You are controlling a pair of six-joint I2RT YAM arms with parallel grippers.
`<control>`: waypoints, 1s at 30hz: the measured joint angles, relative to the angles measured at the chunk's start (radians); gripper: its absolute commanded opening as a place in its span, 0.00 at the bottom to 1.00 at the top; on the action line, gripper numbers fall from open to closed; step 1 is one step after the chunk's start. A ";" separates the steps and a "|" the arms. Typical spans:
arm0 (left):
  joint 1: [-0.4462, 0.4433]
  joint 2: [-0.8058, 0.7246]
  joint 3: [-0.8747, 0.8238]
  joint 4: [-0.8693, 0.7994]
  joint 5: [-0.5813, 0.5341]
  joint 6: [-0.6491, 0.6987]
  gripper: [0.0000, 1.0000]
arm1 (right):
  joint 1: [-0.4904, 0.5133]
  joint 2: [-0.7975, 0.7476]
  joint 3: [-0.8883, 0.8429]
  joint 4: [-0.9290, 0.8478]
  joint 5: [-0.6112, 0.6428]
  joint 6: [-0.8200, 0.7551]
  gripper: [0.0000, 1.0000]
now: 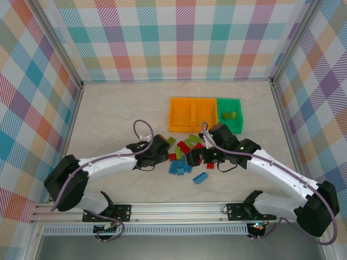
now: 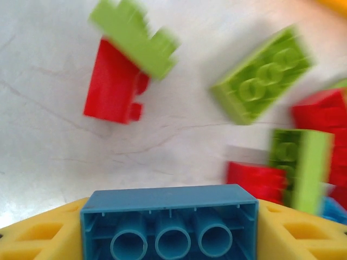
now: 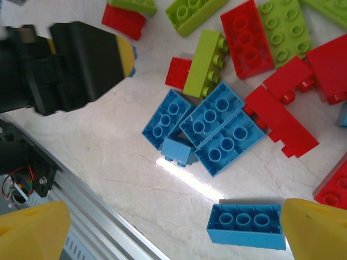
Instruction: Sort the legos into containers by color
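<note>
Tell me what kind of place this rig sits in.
Probably a lab data-collection cell, not a home: plaid backdrop walls on three sides, an aluminium frame rail at the near edge, and a tabletop with legos and bins.

Green bin point(image 1: 231, 129): holds two olive-green legos point(image 1: 230, 115).
Orange bins point(image 1: 181, 129): side by side, against green bin's left wall.
Lego pile point(image 1: 183, 147): in front and left of green bin.
Stray blue lego point(image 1: 200, 177): farther in front.
</note>
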 measured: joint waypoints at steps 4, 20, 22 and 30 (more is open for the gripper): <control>0.000 -0.055 0.087 0.010 -0.027 0.076 0.50 | 0.000 -0.084 -0.006 0.038 0.053 0.019 1.00; 0.232 0.637 0.850 0.032 0.019 0.343 0.58 | 0.000 -0.285 -0.052 0.044 0.149 0.073 1.00; 0.243 0.666 0.882 0.024 0.042 0.353 0.60 | 0.000 -0.294 -0.055 0.041 0.156 0.076 1.00; 0.241 0.674 0.951 -0.003 0.093 0.366 0.85 | 0.000 -0.301 -0.072 0.040 0.165 0.095 1.00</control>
